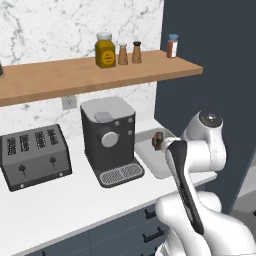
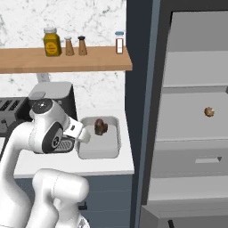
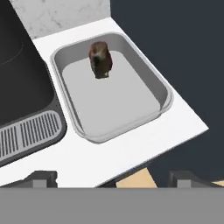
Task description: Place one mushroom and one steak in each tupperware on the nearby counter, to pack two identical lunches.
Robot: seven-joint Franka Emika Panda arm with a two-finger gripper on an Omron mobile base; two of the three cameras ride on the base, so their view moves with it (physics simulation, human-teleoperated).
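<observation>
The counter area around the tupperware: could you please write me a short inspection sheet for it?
Surface: white counter, bare beside the tub.
Job's things: tupperware holds one brown food piece at its far end; a small round brown item sits on an open fridge shelf.
Clutter: coffee machine, toaster, shelf jars.
Grippers: gripper open, empty, above the counter edge.
Cables: nothing seen.
Surroundings: marble wall, wooden shelf.

The shallow pale grey plastic tub looks smooth and a little shiny. The flat white counter top is smooth and matt. The light brown shelf looks like wood. The white wall looks like marble stone. The small brown lump looks rough.
</observation>
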